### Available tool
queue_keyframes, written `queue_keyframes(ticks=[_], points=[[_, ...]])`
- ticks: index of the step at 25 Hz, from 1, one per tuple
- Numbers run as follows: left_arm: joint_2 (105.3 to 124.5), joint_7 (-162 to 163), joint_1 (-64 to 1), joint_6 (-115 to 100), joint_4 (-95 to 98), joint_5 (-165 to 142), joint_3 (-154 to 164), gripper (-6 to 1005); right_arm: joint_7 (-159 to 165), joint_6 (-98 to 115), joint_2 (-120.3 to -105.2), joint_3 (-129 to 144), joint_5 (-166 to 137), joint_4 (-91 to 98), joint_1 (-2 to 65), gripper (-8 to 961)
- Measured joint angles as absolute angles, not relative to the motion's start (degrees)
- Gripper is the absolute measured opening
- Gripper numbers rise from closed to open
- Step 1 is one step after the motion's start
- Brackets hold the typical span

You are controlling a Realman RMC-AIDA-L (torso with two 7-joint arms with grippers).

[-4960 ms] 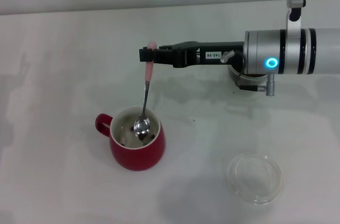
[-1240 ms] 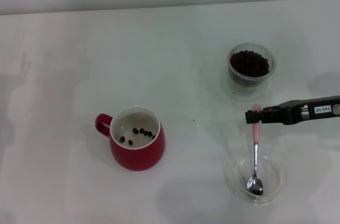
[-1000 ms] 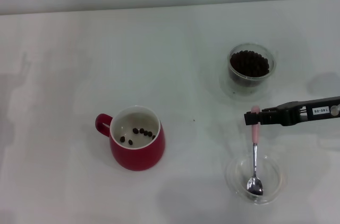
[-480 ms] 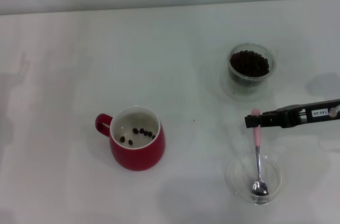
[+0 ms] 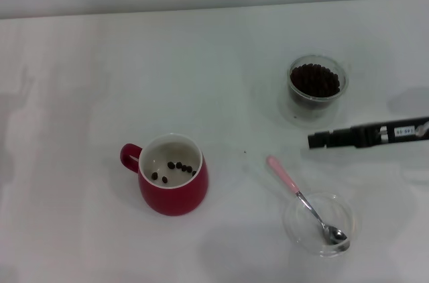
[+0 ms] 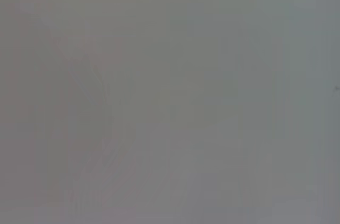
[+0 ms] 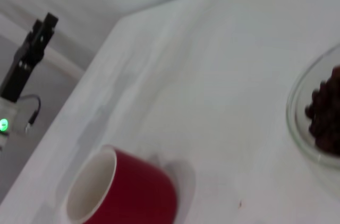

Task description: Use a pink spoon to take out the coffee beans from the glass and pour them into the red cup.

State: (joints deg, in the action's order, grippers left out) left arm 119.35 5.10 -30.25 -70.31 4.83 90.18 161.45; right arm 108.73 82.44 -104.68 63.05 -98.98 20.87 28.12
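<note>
The pink spoon [image 5: 284,177] lies free, its silver bowl inside the shallow clear dish [image 5: 292,228] and its pink handle leaning on the rim, pointing toward the red cup. The red cup [image 5: 173,192] stands at front left with several coffee beans [image 5: 175,167] on its white bottom; it also shows in the right wrist view [image 7: 139,196]. The glass [image 5: 337,98] full of coffee beans [image 5: 315,80] stands at back right and shows in the right wrist view [image 7: 295,108]. My right gripper [image 5: 314,140] is open and empty, above and behind the spoon. My left gripper [image 7: 43,26] is parked off the table's far side.
The white table [image 5: 134,62] spreads around the vessels. The left wrist view shows only a plain grey surface. The left arm's body with a green light [image 7: 4,125] stands beyond the table edge.
Five seconds ago the spoon was over the red cup. It was then carried to the shallow dish and lowered. The right gripper has let it go and the spoon has tipped onto the dish rim.
</note>
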Motion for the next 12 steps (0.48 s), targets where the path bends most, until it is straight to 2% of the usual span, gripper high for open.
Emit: queue_keyframes(ticks=[2, 9, 12], points=[[119.35, 5.10, -30.20, -70.31, 4.83, 90.18, 161.46, 891, 108.55, 82.26, -104.70, 60.82, -98.84, 21.59, 27.89, 382], [119.35, 5.10, -30.15, -70.43, 4.83, 90.19, 161.46, 891, 107.60, 81.16, -104.58, 48.41, -98.75, 22.07, 25.83, 394], [119.29, 5.10, -30.19, -70.62, 4.74, 90.23, 161.46, 892, 103.57, 83.15, -105.33, 40.13, -98.03, 22.13, 23.79, 399]])
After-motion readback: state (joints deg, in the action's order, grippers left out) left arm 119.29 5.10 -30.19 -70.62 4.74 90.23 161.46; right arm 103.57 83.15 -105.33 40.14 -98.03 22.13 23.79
